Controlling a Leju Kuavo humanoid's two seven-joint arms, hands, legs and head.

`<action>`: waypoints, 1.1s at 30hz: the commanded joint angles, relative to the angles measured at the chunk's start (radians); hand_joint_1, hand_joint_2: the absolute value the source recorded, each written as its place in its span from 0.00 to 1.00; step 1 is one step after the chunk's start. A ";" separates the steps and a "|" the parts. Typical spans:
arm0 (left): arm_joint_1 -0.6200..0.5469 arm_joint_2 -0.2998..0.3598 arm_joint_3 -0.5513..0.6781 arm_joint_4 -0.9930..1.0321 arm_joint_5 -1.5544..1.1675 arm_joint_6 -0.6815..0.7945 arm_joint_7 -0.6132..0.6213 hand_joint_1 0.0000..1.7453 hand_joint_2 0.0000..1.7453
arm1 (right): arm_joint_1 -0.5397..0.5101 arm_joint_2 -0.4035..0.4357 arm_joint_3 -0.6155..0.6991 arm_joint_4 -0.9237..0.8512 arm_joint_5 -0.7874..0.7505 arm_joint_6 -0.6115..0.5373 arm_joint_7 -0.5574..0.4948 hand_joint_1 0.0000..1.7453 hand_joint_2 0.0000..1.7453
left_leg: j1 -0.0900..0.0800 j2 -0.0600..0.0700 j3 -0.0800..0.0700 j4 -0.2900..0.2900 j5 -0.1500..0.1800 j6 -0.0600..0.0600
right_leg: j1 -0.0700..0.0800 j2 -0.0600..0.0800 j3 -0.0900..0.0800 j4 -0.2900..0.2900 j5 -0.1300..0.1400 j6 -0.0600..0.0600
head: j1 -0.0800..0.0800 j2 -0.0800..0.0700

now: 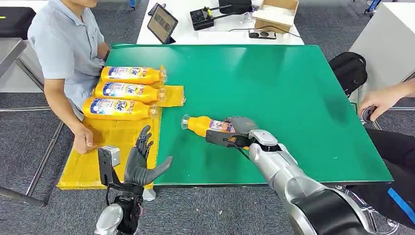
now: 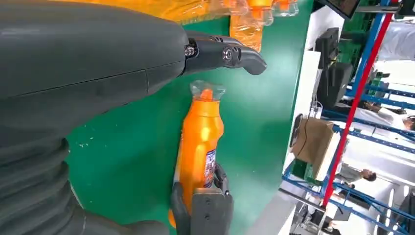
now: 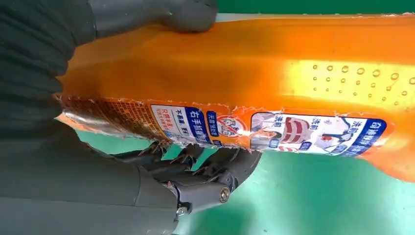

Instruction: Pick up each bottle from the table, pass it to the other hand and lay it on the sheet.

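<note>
Right hand (image 1: 240, 128) is clamped around the base end of an orange bottle (image 1: 204, 126), which lies on its side on the green counter (image 1: 274, 88), cap end toward the yellow sheet (image 1: 105, 147). Left hand (image 1: 142, 164) is raised near the counter's front edge beside the sheet, fingers spread, holding nothing. Three more bottles (image 1: 128, 91) lie side by side on the sheet's far end. A seated person (image 1: 66, 54) rests a hand on the sheet

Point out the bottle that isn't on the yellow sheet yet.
The orange bottle lying alone on the green table, gripped by the right hand. The other three lie on the yellow sheet.
</note>
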 commanded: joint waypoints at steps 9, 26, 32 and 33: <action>-0.019 0.039 0.019 0.054 0.033 0.003 -0.026 0.00 1.00 | 0.087 0.024 -0.176 0.022 -0.309 -0.025 -0.313 1.00 1.00 | 0.001 0.000 0.006 -0.002 -0.001 0.001 | 0.002 -0.002 0.005 -0.002 -0.001 -0.003 | 0.000 0.000; -0.034 0.046 0.011 0.061 0.050 0.004 -0.036 0.00 1.00 | 0.092 0.028 -0.228 -0.014 -0.416 -0.026 -0.424 1.00 1.00 | 0.000 0.000 0.002 -0.001 0.000 0.001 | 0.001 -0.001 0.002 -0.001 0.000 -0.002 | 0.000 0.000; -0.034 0.046 0.011 0.061 0.050 0.004 -0.036 0.00 1.00 | 0.092 0.028 -0.228 -0.014 -0.416 -0.026 -0.424 1.00 1.00 | 0.000 0.000 0.005 -0.001 -0.001 0.001 | 0.001 -0.002 0.004 -0.001 -0.001 -0.004 | 0.000 0.000; -0.034 0.046 0.011 0.061 0.050 0.004 -0.036 0.00 1.00 | 0.092 0.028 -0.228 -0.014 -0.416 -0.026 -0.424 1.00 1.00 | 0.000 0.000 0.003 -0.001 0.000 0.001 | 0.001 -0.001 0.002 -0.001 -0.001 -0.002 | 0.000 0.000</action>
